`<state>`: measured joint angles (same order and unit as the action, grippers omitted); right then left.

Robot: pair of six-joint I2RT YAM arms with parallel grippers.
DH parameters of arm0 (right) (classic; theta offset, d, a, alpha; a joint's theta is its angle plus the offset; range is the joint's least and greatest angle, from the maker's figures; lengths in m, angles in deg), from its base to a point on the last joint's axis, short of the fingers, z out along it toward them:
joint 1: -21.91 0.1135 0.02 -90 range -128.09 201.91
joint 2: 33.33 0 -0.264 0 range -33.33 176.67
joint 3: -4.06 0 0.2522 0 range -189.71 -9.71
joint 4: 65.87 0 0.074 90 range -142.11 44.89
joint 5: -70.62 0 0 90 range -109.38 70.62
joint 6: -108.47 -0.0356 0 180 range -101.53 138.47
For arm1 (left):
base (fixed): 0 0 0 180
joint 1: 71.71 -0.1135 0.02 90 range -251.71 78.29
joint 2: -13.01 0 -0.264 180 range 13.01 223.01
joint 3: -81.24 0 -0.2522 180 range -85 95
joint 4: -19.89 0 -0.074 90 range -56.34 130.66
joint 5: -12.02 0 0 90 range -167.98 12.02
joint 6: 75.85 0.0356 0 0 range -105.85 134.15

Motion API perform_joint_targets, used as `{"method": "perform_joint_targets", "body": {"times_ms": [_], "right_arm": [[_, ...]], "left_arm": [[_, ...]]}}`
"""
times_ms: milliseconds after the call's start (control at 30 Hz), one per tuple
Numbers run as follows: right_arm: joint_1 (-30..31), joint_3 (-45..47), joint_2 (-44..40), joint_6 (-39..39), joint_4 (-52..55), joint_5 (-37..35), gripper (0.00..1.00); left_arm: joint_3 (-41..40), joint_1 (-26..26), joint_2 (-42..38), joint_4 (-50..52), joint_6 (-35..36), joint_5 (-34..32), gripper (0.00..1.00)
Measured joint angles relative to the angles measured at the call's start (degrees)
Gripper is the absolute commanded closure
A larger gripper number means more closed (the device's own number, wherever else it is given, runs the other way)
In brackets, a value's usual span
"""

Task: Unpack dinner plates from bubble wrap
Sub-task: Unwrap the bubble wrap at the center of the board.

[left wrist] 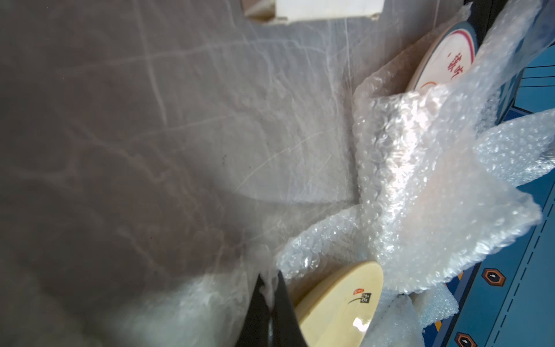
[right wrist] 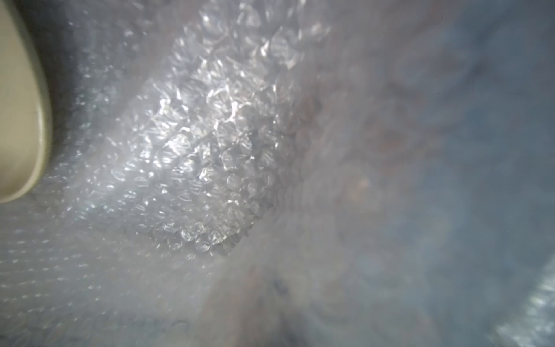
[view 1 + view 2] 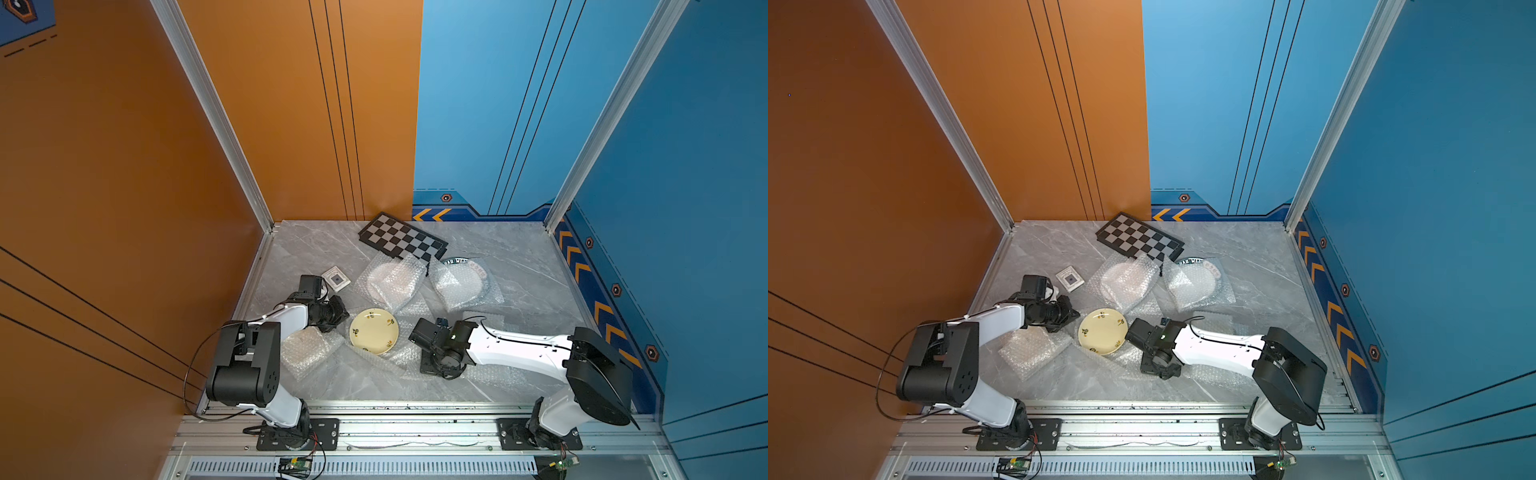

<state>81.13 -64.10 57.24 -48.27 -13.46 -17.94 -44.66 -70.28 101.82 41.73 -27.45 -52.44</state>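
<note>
Roughly mid-table, the pale yellow plate lies face up and unwrapped on a spread sheet of bubble wrap, between the two arms in both top views.

Left gripper: low at the plate's left edge. The left wrist view shows its dark fingers pinched together on a thin whitish fold of that wrap, with the plate rim just beside them.

Right gripper: down on the wrap at the plate's right side. Fingertips hidden in the top views. The right wrist view is filled with blurred bubbles, with only a sliver of the plate's edge showing. Jaws clenched; cannot tell what, if anything, sits between them.

Farther back, a wrapped plate is partly covered. Just beside it, to the right, a dark-rimmed plate with lettering is half covered, its far rim poking out. The left wrist view shows red characters on the left wrapped plate's face.

A folded wrap piece lies near the left arm, left of the yellow plate.

A checkerboard lies at the back, its near corner over the wrapped plate's sheet. A small white card rests on the grey marble tabletop, by the left wrist.
</note>
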Motion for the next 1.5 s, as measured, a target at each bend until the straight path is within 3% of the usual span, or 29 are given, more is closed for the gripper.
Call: {"method": "perform_joint_targets", "body": {"times_ms": [367, 667, 733, 900, 1000, 1133, 1400, 1500], "right_arm": [[-5.42, 3.89, 1.05, 4.02, -1.86, 0.33, 1.0], [-17.53, 4.5, -0.59, 12.07, -1.77, -0.17, 1.0], [-18.51, 4.66, -2.08, 14.14, -1.64, -0.13, 0.95], [-16.87, 6.82, -9.11, 16.98, -1.57, 0.26, 0.73], [-14.93, 9.73, -15.32, 15.93, -1.2, 0.31, 0.64], [-13.62, 14.47, -23.67, 13.31, -0.85, 0.22, 0.58], [-14.69, 21.0, -33.14, 10.23, 0.28, 0.02, 0.56], [-14.58, 20.48, -36.48, 9.14, 2.43, -0.66, 0.4]], "left_arm": [[-4.39, 0.74, -2.8, -0.76, -0.26, 0.35, 1.0], [-8.52, 5.42, -9.11, -0.9, -3.28, -0.68, 1.0], [-8.81, 6.14, -10.23, -0.5, -3.74, -0.94, 0.94], [-8.83, 6.19, -15.47, 2.67, -4.87, -2.14, 0.58], [-8.83, 6.38, -20.57, 5.92, -5.42, -2.8, 0.46], [-8.83, 7.8, -27.34, 9.79, -6.6, -3.5, 0.4], [-10.34, 11.85, -38.88, 16.41, -11.5, -5.42, 0.38], [-10.34, 13.14, -41.18, 18.99, -12.44, -6.1, 0.37]]}}
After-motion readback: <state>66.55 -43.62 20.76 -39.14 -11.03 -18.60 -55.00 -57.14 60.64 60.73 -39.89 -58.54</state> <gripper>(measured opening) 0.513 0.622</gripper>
